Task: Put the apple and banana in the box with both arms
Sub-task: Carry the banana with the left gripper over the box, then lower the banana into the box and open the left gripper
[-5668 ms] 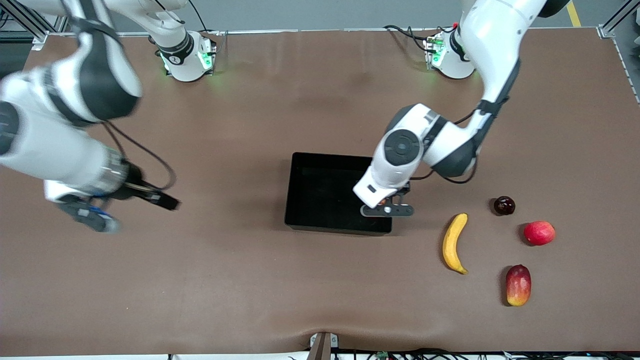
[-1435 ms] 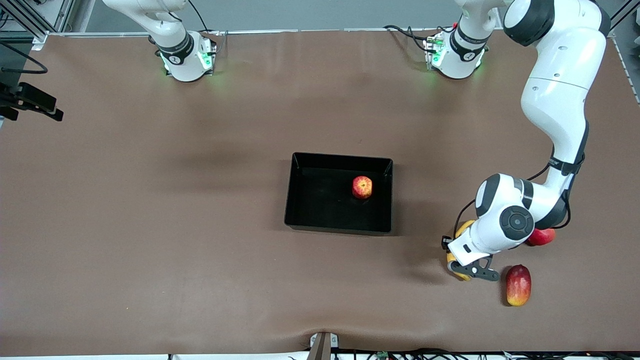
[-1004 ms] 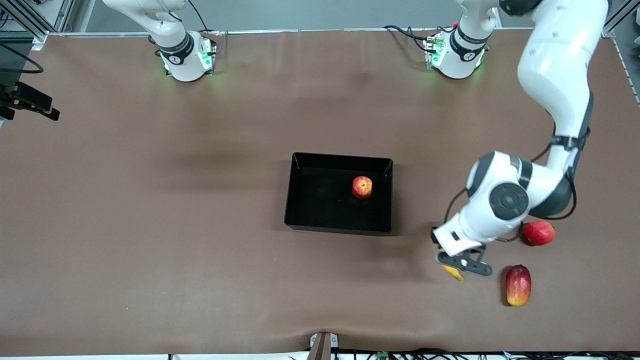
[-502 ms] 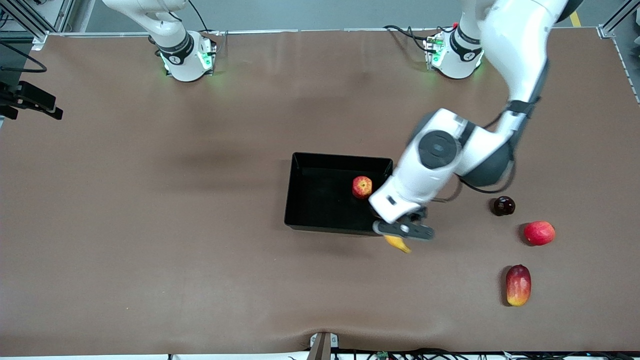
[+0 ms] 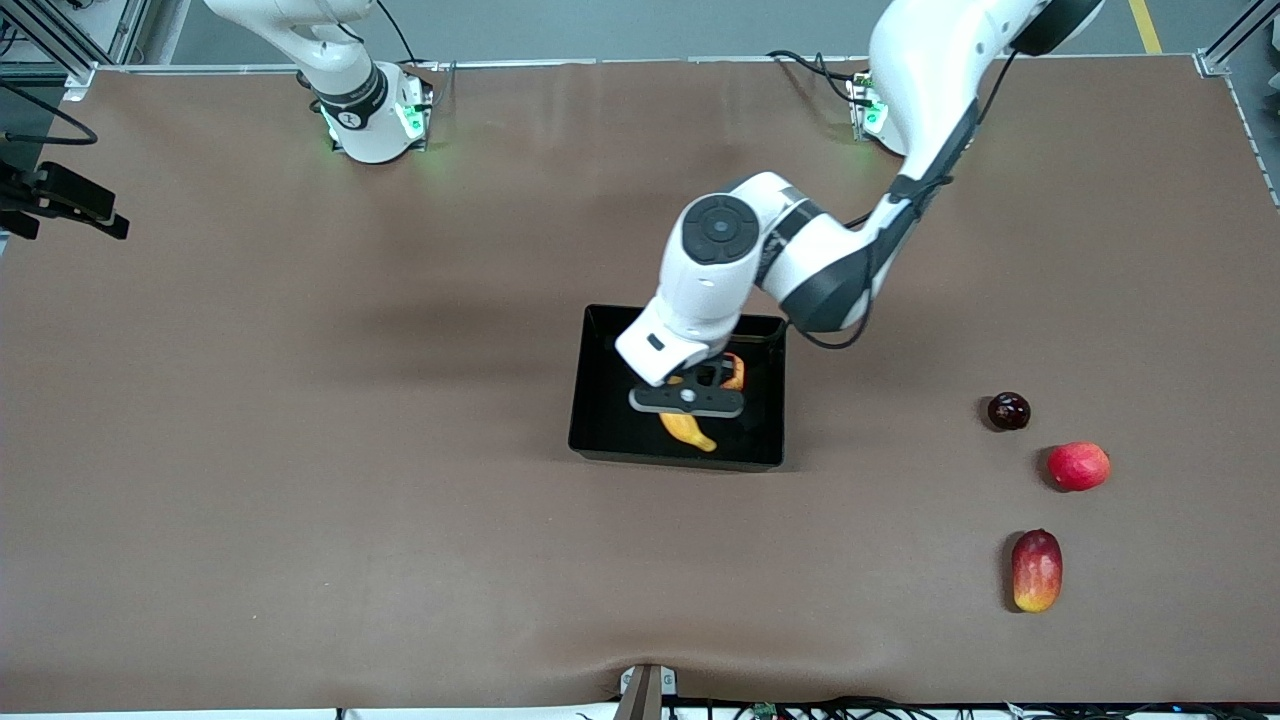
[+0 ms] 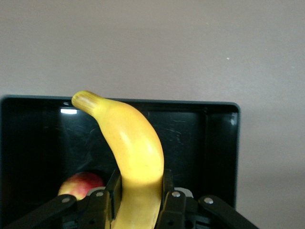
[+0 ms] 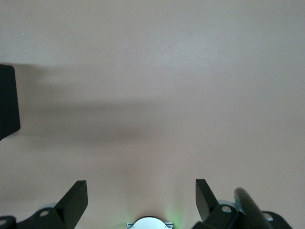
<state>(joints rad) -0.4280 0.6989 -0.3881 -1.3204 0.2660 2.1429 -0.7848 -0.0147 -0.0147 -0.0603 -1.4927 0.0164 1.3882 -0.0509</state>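
My left gripper (image 5: 688, 400) is shut on the yellow banana (image 5: 690, 430) and holds it over the black box (image 5: 600, 420), well above its walls. In the left wrist view the banana (image 6: 133, 152) sticks out between the fingers (image 6: 113, 191) over the box (image 6: 209, 138). The apple (image 5: 736, 372) lies in the box, mostly hidden by the gripper; it also shows in the left wrist view (image 6: 78, 183). My right gripper (image 5: 70, 200) waits at the table's edge at the right arm's end. In the right wrist view it (image 7: 141, 195) is open and empty over bare table.
Three fruits lie on the brown table toward the left arm's end: a small dark round fruit (image 5: 1008, 411), a red-pink round fruit (image 5: 1078, 466) and an oblong red-yellow mango (image 5: 1036, 571), the mango nearest the front camera.
My left gripper let the apple go in the box, took the banana from the table near the mango, and carried it to over the box. The right arm drew back to the table's edge.
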